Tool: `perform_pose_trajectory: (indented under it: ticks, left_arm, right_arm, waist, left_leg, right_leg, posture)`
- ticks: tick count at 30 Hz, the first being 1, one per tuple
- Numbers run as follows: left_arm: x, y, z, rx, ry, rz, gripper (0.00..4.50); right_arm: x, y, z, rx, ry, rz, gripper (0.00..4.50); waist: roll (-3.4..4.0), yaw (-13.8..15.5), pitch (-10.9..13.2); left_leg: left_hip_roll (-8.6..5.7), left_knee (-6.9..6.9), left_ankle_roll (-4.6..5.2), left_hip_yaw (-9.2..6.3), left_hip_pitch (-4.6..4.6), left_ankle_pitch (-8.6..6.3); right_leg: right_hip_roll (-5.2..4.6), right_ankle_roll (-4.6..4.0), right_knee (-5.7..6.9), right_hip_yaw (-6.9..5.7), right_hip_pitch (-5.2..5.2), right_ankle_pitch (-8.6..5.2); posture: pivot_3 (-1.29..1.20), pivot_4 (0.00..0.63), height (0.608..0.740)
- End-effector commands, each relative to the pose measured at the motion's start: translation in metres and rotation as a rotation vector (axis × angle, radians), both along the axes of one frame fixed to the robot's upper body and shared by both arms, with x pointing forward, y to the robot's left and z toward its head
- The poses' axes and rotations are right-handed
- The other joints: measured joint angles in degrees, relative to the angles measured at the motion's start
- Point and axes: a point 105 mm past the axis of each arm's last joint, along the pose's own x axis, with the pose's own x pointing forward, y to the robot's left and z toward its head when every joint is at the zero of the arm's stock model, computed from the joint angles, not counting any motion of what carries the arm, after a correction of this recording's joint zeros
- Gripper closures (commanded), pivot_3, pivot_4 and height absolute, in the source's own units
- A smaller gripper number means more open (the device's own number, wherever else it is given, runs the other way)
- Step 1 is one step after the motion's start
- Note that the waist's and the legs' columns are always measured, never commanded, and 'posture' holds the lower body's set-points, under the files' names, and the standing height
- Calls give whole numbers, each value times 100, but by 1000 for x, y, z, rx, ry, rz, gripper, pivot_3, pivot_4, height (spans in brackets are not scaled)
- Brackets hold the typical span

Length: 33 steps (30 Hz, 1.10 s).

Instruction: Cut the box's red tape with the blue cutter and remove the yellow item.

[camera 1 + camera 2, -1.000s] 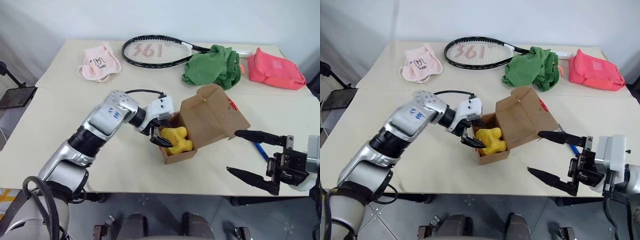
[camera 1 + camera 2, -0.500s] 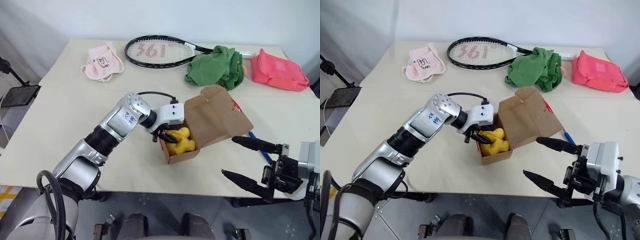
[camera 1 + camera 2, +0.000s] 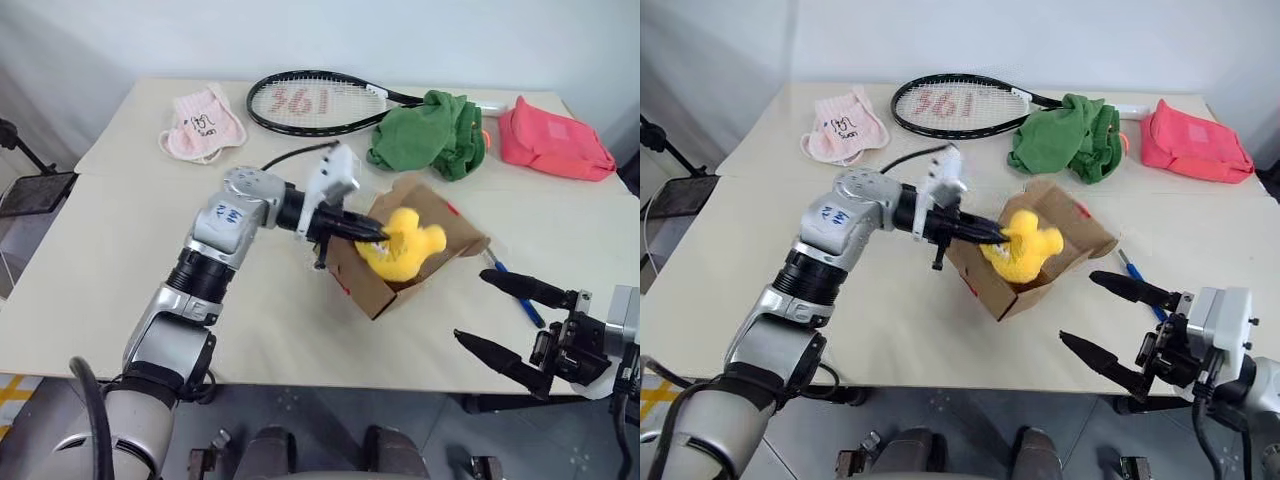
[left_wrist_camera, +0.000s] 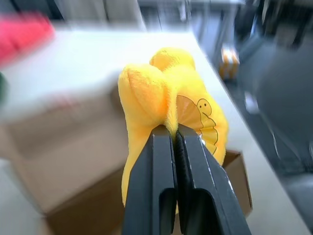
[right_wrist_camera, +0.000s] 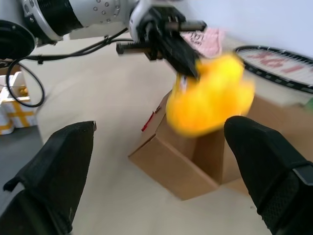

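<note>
Left eye view, read left to right. Left end effector [image 3: 372,232] pinched shut on a fold of the yellow item [image 3: 405,247], fingers [image 4: 161,161] nearly meeting through the plush. Yellow item lifted above the open box [image 3: 400,268], which sits tilted on the bench [image 3: 110,270]. Judged soft, light, compressible: pinch sinks deep, so grip on a thin fold rather than a thick lobe; slip risk low, fabric fuzzy. Box judged light, likely to tip or drag. Red tape [image 3: 455,209] seen on the flap. Blue cutter [image 3: 512,287] flat on the bench just right of the box. Right end effector [image 3: 510,325] spread wide, empty, near the bench edge.
</note>
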Motion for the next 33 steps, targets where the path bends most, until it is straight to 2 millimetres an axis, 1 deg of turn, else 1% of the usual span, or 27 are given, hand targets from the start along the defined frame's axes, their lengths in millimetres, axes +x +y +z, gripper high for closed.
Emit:
perform_pose_trajectory:
  ticks: [1, 2, 5, 6, 7, 8, 9, 10, 11, 12, 13, 15, 17, 19, 20, 22, 24, 25, 27, 29, 32, 33]
  left_arm:
    - [4, 21, 21, -173, -57, 32, 4463]
    - [7, 31, 29, -252, -60, 63, 4463]
    - [12, 54, 43, -418, -64, 140, 4463]
    - [13, 64, 41, -431, -67, 187, 4463]
    - [14, 80, 37, -437, -78, 247, 4463]
    - [16, 110, 25, -414, -81, 374, 4463]
    - [15, 130, 17, -392, -85, 462, 4463]
    - [13, 158, 2, -338, -103, 585, 4463]
    - [11, 175, -7, -297, -117, 659, 4463]
    - [5, 192, -22, -217, -137, 730, 4463]
    - [0, 210, -38, -150, -124, 807, 4463]
    - [-9, 227, -59, -41, -129, 881, 4463]
    - [-17, 237, -76, 34, -130, 926, 4463]
    - [-21, 249, -90, 73, -120, 991, 4463]
    - [-23, 252, -95, 87, -122, 1012, 4463]
    - [-26, 252, -100, 85, -105, 1024, 4463]
    - [-30, 246, -100, 59, -91, 1000, 4021]
    - [-34, 241, -99, 54, -87, 961, 3788]
    - [-39, 235, -94, 27, -59, 911, 3206]
    - [-44, 237, -88, 28, -43, 886, 2583]
    - [-59, 249, -77, 61, -28, 822, 1719]
    - [-63, 256, -74, 81, -33, 816, 1719]
  right_arm:
    - [-1, 1, 5, 5, -62, 7, 0]
    - [0, 2, 6, 8, -73, 9, 0]
    - [1, 2, 6, 10, -97, 17, 0]
    - [2, 3, 7, 12, -111, 25, 0]
    - [4, 5, 8, 16, -119, 40, 0]
    - [6, 9, 9, 25, -129, 74, 0]
    - [6, 11, 11, 31, -136, 98, 0]
    - [8, 16, 13, 45, -146, 136, 0]
    - [9, 20, 14, 54, -153, 161, 0]
    - [12, 23, 18, 99, -151, 173, 0]
    - [13, 28, 18, 102, -144, 215, 0]
    - [13, 37, 15, 84, -129, 288, 0]
    - [10, 44, 8, 54, -95, 364, 0]
    - [8, 51, 1, 40, -73, 425, 0]
    - [9, 54, -1, 39, -71, 445, 0]
    - [10, 59, -5, 42, -59, 472, 0]
    - [11, 60, -8, 35, -63, 480, 0]
    - [13, 59, -9, 30, -65, 472, 0]
    - [18, 55, -8, 26, -72, 444, 0]
    - [22, 50, -6, 20, -76, 414, 0]
    - [29, 37, -4, 4, -91, 344, 0]
    - [31, 34, -4, -1, -91, 326, 0]
  waist:
    - [0, 1, 0]
    - [0, 0, 0]
    - [0, -6, 0]
    - [0, -13, 0]
    - [0, -18, 0]
    - [1, -69, -1]
    - [4, -166, -3]
    - [5, -244, -3]
    - [4, -296, -3]
    - [3, -310, -2]
    - [2, -309, -1]
    - [1, -278, -1]
    - [-3, -155, 0]
    - [-3, -71, 0]
    - [-3, -45, 0]
    - [-3, -46, 0]
    - [-2, -85, -1]
    - [-2, -104, -1]
    - [-2, -130, -1]
    - [-1, -135, -1]
    - [-1, -141, -1]
    - [-1, -148, 0]
  left_leg:
    - [0, 0, 0, 0, -1, 0]
    - [0, 0, 0, 0, 0, 0]
    - [0, 0, 0, -1, 0, 0]
    - [1, 0, 0, -2, 0, 0]
    - [1, 0, 0, -2, 1, 0]
    - [0, 0, 0, -2, 2, 0]
    - [1, -4, 0, -2, 4, 0]
    - [2, -12, -1, -1, 15, 0]
    - [2, -25, -2, -4, 27, 0]
    - [3, -34, -3, -4, 36, 0]
    - [3, -42, -4, -6, 45, 0]
    - [2, -41, -6, -7, 48, 0]
    - [1, -33, -7, -19, 50, -1]
    - [0, -19, -4, -31, 50, -9]
    - [-1, -12, -2, -41, 50, -11]
    - [-1, -8, 0, -41, 59, -19]
    - [1, -9, -2, -37, 79, -26]
    - [2, -12, -3, -36, 83, -27]
    - [3, -18, -7, -35, 90, -29]
    - [6, -19, -8, -33, 93, -29]
    - [9, -21, -9, -31, 95, -30]
    - [9, -21, -10, -27, 96, -30]
  right_leg:
    - [0, 0, -1, 0, 0, 0]
    - [0, 0, 0, -1, 0, 0]
    - [0, 0, 1, -1, 0, 0]
    - [0, 0, 2, -1, 0, 0]
    - [0, 1, 1, -1, 1, 0]
    - [-1, 1, 3, -1, 1, 1]
    - [-1, 1, 4, 0, 1, 1]
    - [0, 1, 10, 6, 0, 1]
    - [1, 1, 17, 9, -1, 1]
    - [3, 0, 21, 9, -1, 0]
    - [2, -1, 26, 8, 1, 0]
    - [1, -1, 23, 9, 6, 0]
    - [-1, -1, 16, 2, 22, 0]
    - [0, 0, -1, 1, 42, 0]
    - [0, 0, -6, -1, 52, 0]
    - [1, 0, -16, -3, 70, 0]
    - [2, 0, -15, -3, 83, 0]
    - [3, 0, -12, -3, 83, 0]
    - [4, 0, -7, -3, 83, 0]
    - [5, 0, -5, -3, 83, 0]
    - [8, 0, -6, -3, 83, 0]
    - [8, 0, -7, -1, 83, 0]
  posture:
    - [0, 150, 740]
    - [0, 150, 740]
    - [0, 150, 740]
    - [0, 150, 740]
    - [0, 150, 740]
    - [0, 150, 740]
    - [0, 150, 740]
    - [0, 150, 740]
    - [0, 150, 740]
    - [0, 150, 740]
    - [0, 150, 740]
    - [0, 150, 740]
    - [0, 150, 740]
    - [0, 150, 740]
    - [0, 150, 740]
    - [0, 150, 740]
    - [0, 150, 740]
    - [0, 150, 740]
    - [0, 150, 740]
    - [0, 150, 740]
    - [0, 150, 740]
    - [0, 150, 740]
